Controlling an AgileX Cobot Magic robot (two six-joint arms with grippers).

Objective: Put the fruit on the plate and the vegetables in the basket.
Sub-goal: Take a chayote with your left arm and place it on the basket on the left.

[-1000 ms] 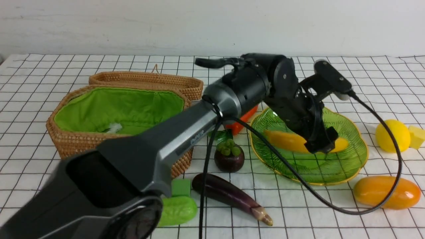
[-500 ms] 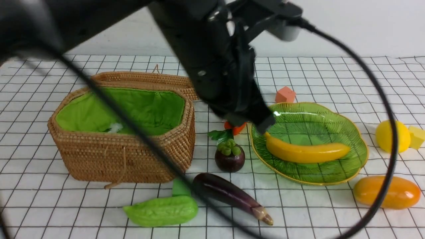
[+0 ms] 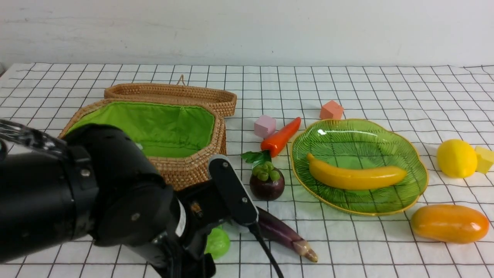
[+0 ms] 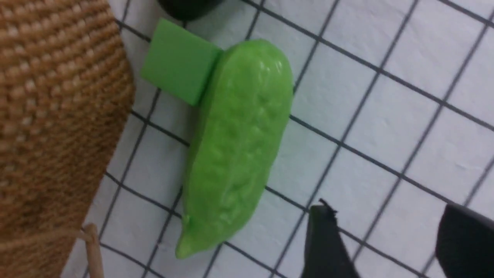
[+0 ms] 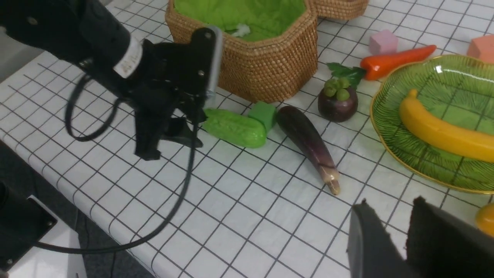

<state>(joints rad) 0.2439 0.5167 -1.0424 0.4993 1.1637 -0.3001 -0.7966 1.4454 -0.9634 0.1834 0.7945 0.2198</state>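
White cloth (image 3: 347, 85) with a black grid covers the table; we read it as a clock face with twelve pointing away from us. The wicker basket (image 3: 220, 133) stands at ten o'clock, green lining showing, its lid (image 3: 170, 92) lying open at its twelve. Our left arm (image 3: 77, 197) reaches in low at seven o'clock, in front of the basket.

The green plate (image 3: 362, 131) sits at three o'clock, and the banana (image 3: 355, 175) lies across its middle. The eggplant (image 3: 285, 235) lies on the cloth at six o'clock, partly hidden behind our left wrist. The mango (image 3: 449, 223) rests at the plate's five, just beside the rim. The gourd (image 4: 235, 143) lies at the basket's six, near the wicker wall but apart from it. The carrot (image 3: 281, 137) lies at the plate's ten, leaves toward us. The lemon (image 3: 456, 158) sits at the plate's three, apart from the rim. The mangosteen (image 3: 267, 183) stands at the plate's eight, just beside the carrot's leaves.

Our left gripper (image 4: 386, 206) hangs over bare cloth beside the gourd's pointed end, fingers spread wide with nothing between them. Our right gripper (image 5: 389, 200), seen only from its own wrist, shows a narrow gap and holds nothing.

Of the small cubes, the green cube (image 4: 179, 61) touches the gourd's blunt end. The pink cube (image 3: 264, 126) sits at the carrot's eleven, the orange cube (image 3: 331, 110) at the plate's eleven, and the yellow cube (image 3: 485, 159) just beside the lemon.
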